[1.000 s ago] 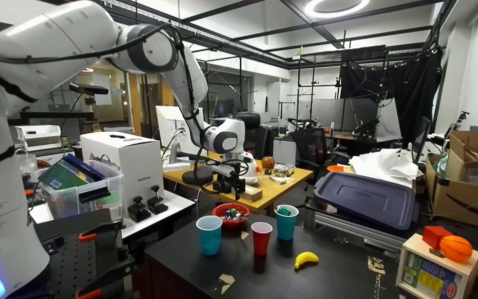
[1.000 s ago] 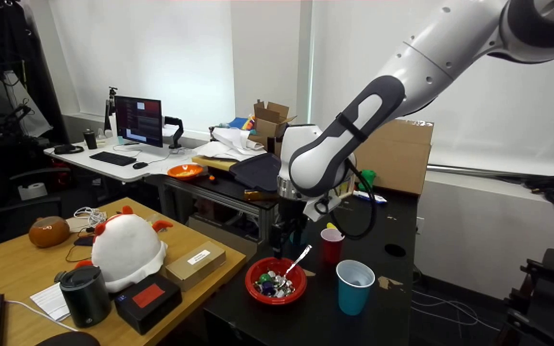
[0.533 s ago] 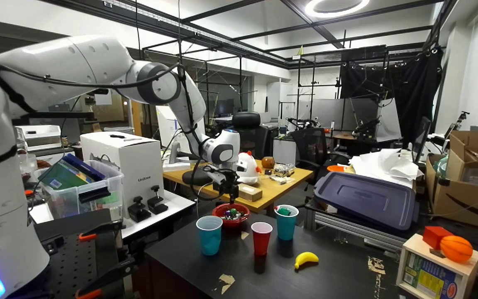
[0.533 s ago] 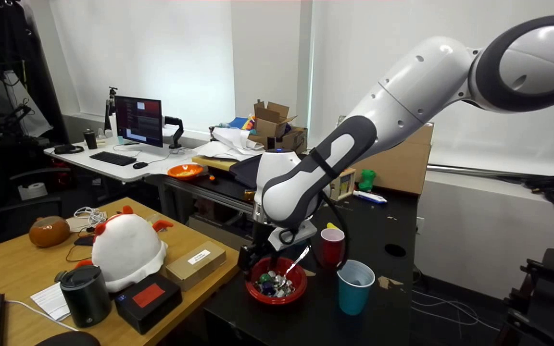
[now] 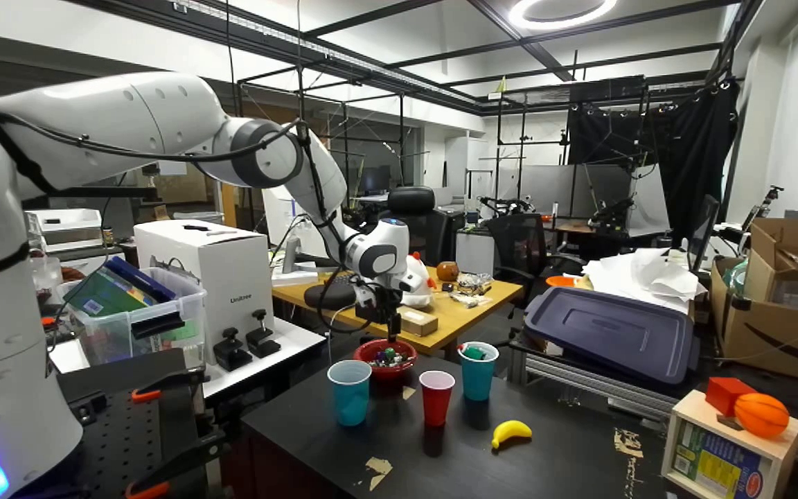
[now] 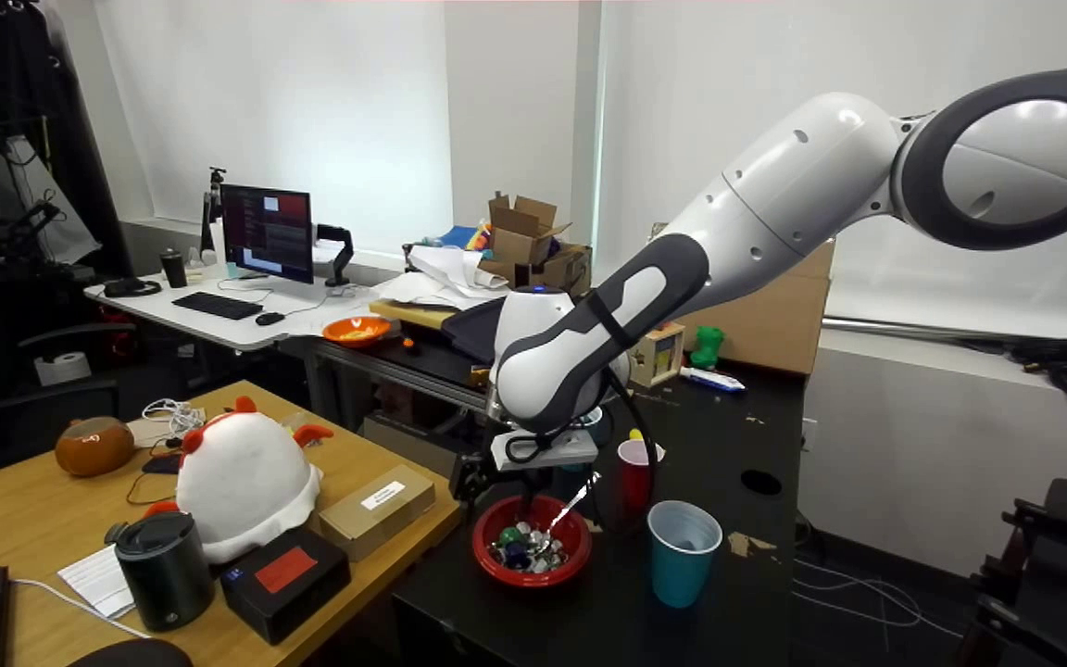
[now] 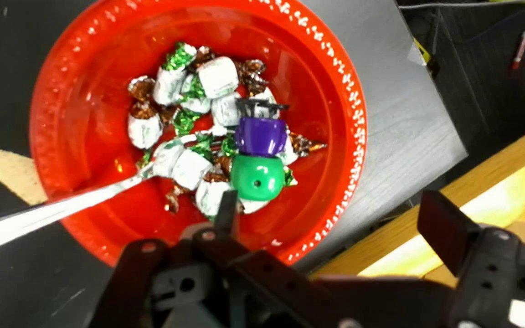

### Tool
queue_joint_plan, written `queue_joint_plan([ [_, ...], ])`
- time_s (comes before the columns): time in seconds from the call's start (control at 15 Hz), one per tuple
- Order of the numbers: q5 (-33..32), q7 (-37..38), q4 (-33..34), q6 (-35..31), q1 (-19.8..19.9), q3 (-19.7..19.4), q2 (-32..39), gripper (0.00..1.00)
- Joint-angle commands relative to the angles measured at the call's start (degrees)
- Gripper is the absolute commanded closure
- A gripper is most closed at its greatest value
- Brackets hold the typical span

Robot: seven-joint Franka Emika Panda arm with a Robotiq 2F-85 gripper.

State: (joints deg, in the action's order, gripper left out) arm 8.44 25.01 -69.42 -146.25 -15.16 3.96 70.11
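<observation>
White arm (image 6: 742,236) bent — hand (image 7: 333,216) above bowl (image 7: 103,150).

In the wrist view, light glints along the rim of the bowl (image 7: 342,79), my fingers (image 7: 445,232) in front of it are blurred, and the spoon handle (image 7: 21,224) to its left is washed-out white. In an exterior view, a ring lamp (image 5: 560,25) glares high above the bowl.

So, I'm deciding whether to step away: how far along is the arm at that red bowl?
Done: the gripper looks positioned at the red bowl. In hand: nothing held; the jaws stand wide apart. Left: apparently any grasp, since the wrapped candies, green piece and purple piece all lie in the bowl, with the silver utensil over its rim.
</observation>
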Motion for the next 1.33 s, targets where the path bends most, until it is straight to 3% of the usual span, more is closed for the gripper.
queue_joint_plan([
  [0.0,2.2,3.0,0.4,2.6,0.4,-0.6,-0.5,0.0],
  [0.6,1.3,10.0,0.8,3.5,-1.4,-4.9,1.8,0.0],
  [1.27,1.5,8.8,3.6,7.0,-0.2,-3.4,5.1,0.0],
])
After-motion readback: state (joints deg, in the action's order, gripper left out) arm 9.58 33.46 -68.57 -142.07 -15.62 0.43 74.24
